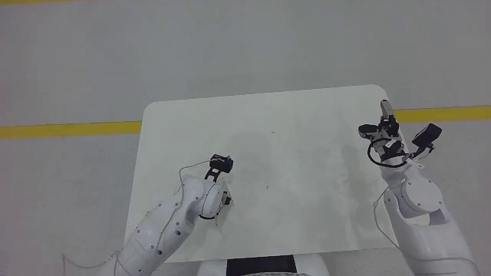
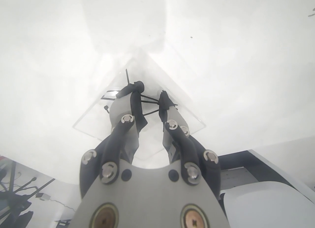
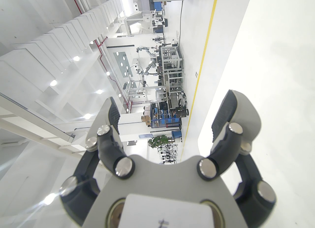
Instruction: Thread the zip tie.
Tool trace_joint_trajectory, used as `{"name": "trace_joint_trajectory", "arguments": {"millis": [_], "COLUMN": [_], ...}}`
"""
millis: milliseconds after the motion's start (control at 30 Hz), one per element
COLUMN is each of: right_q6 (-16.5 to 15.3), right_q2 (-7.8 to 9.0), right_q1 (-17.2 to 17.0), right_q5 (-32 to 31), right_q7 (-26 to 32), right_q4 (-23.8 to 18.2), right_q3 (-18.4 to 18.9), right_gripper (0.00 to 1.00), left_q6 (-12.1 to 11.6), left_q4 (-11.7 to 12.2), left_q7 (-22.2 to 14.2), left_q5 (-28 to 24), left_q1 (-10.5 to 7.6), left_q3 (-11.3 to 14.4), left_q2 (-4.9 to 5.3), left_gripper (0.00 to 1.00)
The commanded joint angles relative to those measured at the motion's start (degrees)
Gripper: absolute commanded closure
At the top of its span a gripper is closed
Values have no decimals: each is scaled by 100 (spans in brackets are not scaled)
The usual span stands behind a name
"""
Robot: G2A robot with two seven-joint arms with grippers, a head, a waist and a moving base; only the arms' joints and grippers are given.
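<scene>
Several thin black zip ties [image 2: 149, 101] lie in a shallow clear tray [image 2: 194, 118] near the table's front left. My left gripper [image 2: 150, 92] points down into this tray, its black-tipped fingers a narrow gap apart with zip tie strands crossing between them; no strand is visibly pinched. In the top view the left gripper [image 1: 221, 197] is over the tray [image 1: 228, 202]. My right gripper [image 3: 172, 113] stands wide open with nothing in it, aimed away at the room. It is raised at the table's right edge [image 1: 381, 125].
The white table [image 1: 291, 138] has rounded corners and a bare middle. Grey floor with yellow lines [image 1: 69, 129] lies around it. A thin cable [image 1: 196, 168] runs along the left arm.
</scene>
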Motion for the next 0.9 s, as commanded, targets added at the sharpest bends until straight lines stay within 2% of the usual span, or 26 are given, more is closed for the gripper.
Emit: {"name": "trace_joint_trajectory", "arguments": {"millis": [0, 67, 267, 500, 633, 667, 700, 767, 833, 867], "right_q6": [0, 0, 0, 0, 0, 0, 0, 0, 0, 0], "right_q2": [0, 0, 0, 0, 0, 0, 0, 0, 0, 0], "right_q1": [0, 0, 0, 0, 0, 0, 0, 0, 0, 0], "right_q5": [0, 0, 0, 0, 0, 0, 0, 0, 0, 0], "right_q7": [0, 0, 0, 0, 0, 0, 0, 0, 0, 0], "right_q4": [0, 0, 0, 0, 0, 0, 0, 0, 0, 0], "right_q3": [0, 0, 0, 0, 0, 0, 0, 0, 0, 0], "right_gripper": [0, 0, 0, 0, 0, 0, 0, 0, 0, 0], "left_q6": [0, 0, 0, -2, -11, 0, -1, -5, -7, -10], "left_q4": [-2, -25, -132, -544, -585, -559, -537, -498, -462, -447], "left_q7": [-6, -11, -36, -106, -107, -104, -93, -70, -50, -47], "left_q5": [8, 20, 74, 224, 268, 257, 246, 208, 192, 188], "left_q1": [4, 18, 87, 298, 373, 372, 367, 356, 347, 341], "left_q3": [-2, -15, -73, -212, -279, -292, -297, -302, -296, -289], "left_q2": [-5, -6, 3, 56, 80, 80, 79, 75, 70, 68], "left_gripper": [96, 100, 100, 100, 100, 78, 61, 62, 71, 71]}}
